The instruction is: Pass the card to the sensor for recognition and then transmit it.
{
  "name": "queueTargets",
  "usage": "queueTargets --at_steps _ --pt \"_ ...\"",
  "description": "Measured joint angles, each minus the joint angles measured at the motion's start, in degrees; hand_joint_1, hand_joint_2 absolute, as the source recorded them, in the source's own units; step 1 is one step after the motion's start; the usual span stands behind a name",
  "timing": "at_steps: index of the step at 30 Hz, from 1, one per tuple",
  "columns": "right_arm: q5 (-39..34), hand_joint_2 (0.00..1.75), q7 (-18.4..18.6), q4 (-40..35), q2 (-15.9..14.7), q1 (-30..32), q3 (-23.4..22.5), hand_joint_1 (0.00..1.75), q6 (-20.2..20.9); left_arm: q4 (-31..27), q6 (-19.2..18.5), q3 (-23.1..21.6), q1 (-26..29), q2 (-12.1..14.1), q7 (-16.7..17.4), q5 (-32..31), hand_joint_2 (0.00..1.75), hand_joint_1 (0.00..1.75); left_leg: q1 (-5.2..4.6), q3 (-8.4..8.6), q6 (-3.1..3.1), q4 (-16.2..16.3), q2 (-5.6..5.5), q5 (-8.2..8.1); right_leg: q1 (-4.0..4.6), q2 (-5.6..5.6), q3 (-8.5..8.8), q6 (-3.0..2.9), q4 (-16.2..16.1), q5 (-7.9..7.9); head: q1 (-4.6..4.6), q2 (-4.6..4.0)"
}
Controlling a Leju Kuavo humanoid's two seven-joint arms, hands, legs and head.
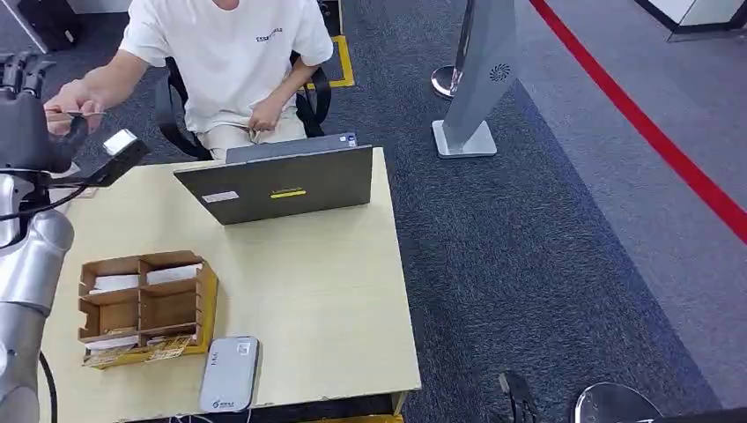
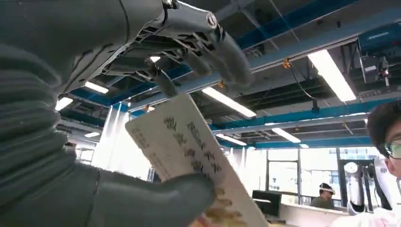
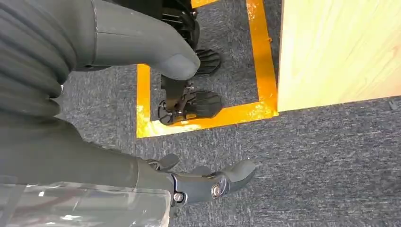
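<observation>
Card handover at the far left corner of the table point(image 1: 335, 291).

A seated person point(image 1: 225, 62) behind the laptop point(image 1: 282, 183) holds the card point(image 2: 189, 151) between the left hand's open thumb and fingers, raised beyond the table's edge. The right hand point(image 3: 142, 118) hangs over the carpet, fingers apart, holding nothing. A cardboard organizer point(image 1: 145, 307) and grey sensor point(image 1: 230, 374) sit near the front.

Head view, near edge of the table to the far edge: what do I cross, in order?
Grey flat card reader → brown cardboard compartment box holding cards → dark grey open laptop → seated person in a white T-shirt, reaching towards the left hand with the white printed card.
</observation>
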Motion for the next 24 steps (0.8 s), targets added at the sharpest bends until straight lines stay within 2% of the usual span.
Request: queueTargets --at_steps 24 --pt "-0.57 1.75 -0.13 0.00 0.13 1.04 0.37 0.00 -1.07 -0.72 0.31 -0.39 2.68 0.85 -1.05 1.92 1.75 1.75 0.00 0.00 0.00 0.00 0.00 0.00 0.00 -0.01 0.00 0.00 0.00 0.00 0.00 0.00"
